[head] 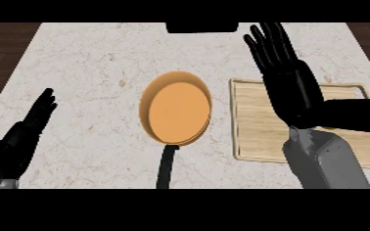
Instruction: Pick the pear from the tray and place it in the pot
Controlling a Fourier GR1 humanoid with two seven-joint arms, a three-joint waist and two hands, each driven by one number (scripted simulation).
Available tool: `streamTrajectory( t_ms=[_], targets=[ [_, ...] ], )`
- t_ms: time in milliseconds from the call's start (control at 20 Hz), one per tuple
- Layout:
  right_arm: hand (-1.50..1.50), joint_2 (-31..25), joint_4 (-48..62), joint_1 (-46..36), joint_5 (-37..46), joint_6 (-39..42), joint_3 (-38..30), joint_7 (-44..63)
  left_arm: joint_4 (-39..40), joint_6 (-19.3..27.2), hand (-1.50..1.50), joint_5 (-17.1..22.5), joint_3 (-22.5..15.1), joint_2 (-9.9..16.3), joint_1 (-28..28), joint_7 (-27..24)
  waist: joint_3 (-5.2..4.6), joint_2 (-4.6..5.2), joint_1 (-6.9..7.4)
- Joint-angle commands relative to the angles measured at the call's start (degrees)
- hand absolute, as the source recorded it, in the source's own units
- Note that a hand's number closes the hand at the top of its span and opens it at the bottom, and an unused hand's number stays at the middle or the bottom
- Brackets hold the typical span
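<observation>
We see one orange pot [175, 107], one wooden tray [254, 122] on the counter [94, 68]; our right hand [285, 76] and left hand [27, 129] show straight, released fingers.

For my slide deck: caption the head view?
Right robot hand open above wooden tray, orange pot alongside.

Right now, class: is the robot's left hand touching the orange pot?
Apart. In the head view the left hand sits open at the left edge, with bare counter showing plainly between it and the pot.
</observation>
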Motion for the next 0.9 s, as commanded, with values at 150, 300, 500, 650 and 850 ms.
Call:
streamTrajectory(
  t_ms=[150,300,500,650,850],
  targets=[
    [-1.5,-7.2,10.7,5.9,-17.6,10.9,-14.4,6.5,-3.6,2.4,0.0,3.1,-1.0,-6.7,-5.0,4.4,-0.92,-0.36,-0.09],
    [-1.5,-22.6,10.5,3.7,3.0,15.6,-5.4,7.2,-3.8,1.9,0.0,4.0,-2.0,-7.8,-5.3,4.6,-3.18,0.08,0.08],
    [-1.5,-23.4,24.0,11.7,4.6,7.4,-18.5,-4.8,-5.8,5.3,0.0,5.2,-4.4,-13.1,-7.4,8.7,-0.85,-0.18,-1.0],
    [-1.5,-26.7,25.0,15.9,4.3,14.0,-21.9,-14.2,-4.9,6.2,0.0,4.9,-3.5,-13.0,-10.7,11.5,-1.02,-0.79,-0.54],
    [-1.5,-39.3,29.5,16.7,4.4,23.2,-25.3,-10.8,-8.5,8.4,0.0,2.6,-6.1,-13.8,-10.6,15.0,-1.09,-0.96,0.01]
  ],
)
